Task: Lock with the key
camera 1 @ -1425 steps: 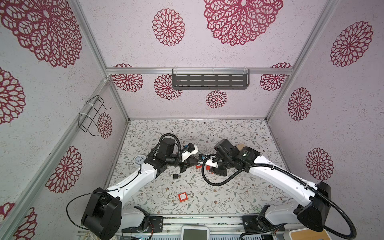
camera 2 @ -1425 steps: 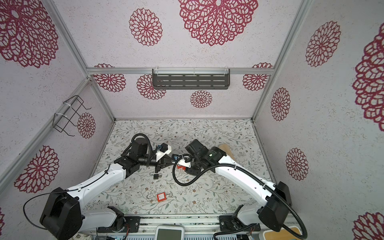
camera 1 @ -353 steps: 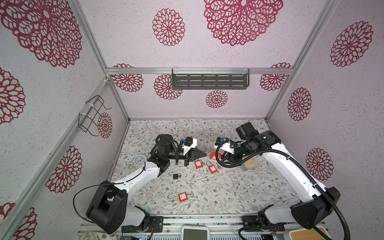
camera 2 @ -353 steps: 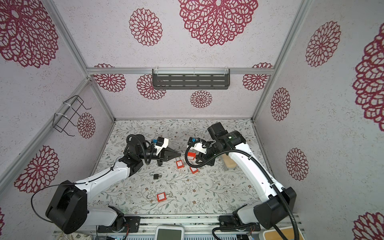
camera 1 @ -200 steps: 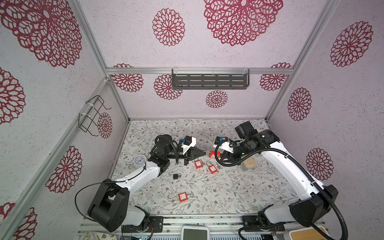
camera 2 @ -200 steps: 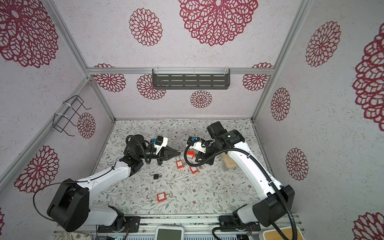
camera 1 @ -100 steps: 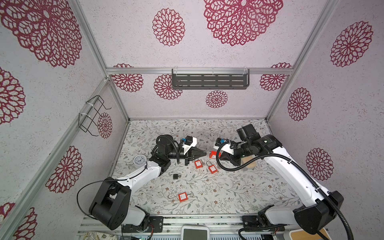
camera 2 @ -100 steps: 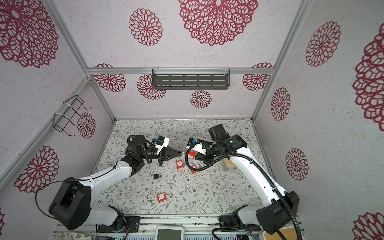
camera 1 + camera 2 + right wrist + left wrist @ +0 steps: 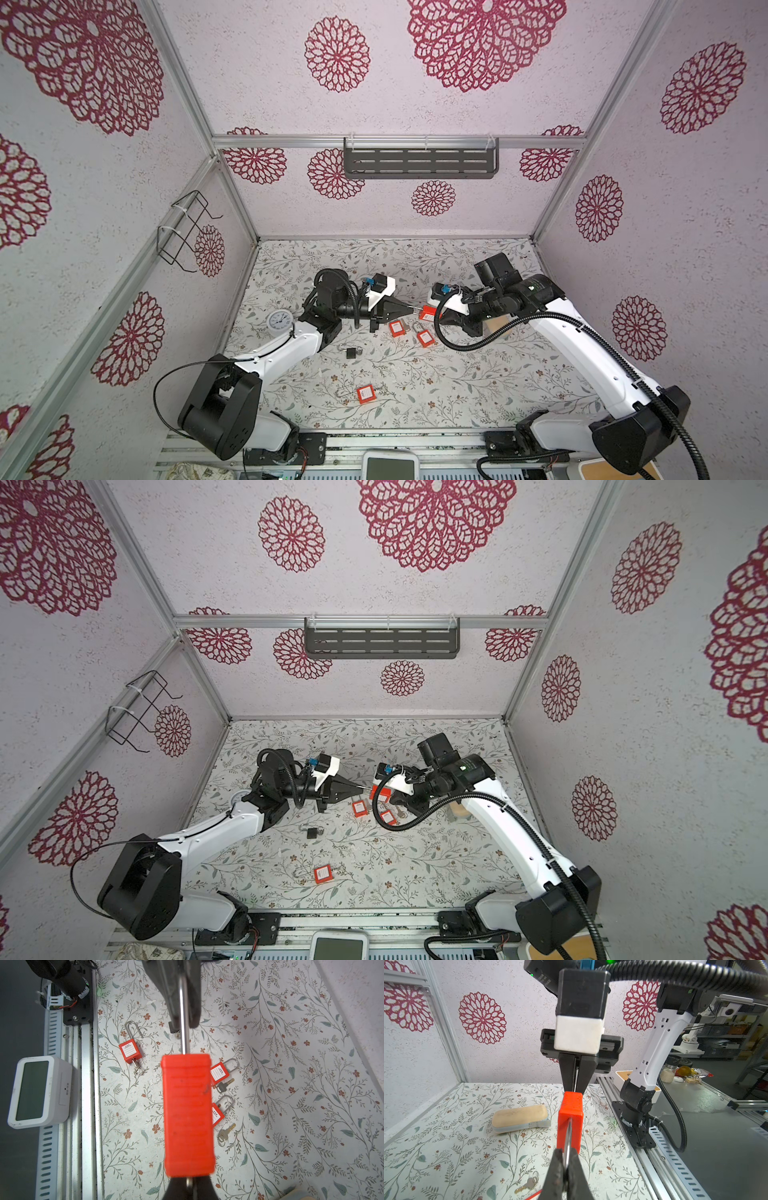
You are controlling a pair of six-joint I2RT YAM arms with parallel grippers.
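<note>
- Closing within the last two seconds, the right gripper (image 9: 189, 1183) now has its jaws together at the base of the red padlock (image 9: 188, 1113), pinching what looks like the key (image 9: 188, 1182).
- That suggests the key is seated and gripped, so a turn can follow.
- The left gripper (image 9: 566, 1165) is clamped on the shackle (image 9: 568, 1142), holding the padlock in the air above the table (image 9: 291, 1064).
- The left arm (image 9: 286, 353) and right arm (image 9: 582, 345) reach inward, fingertips facing each other.
</note>
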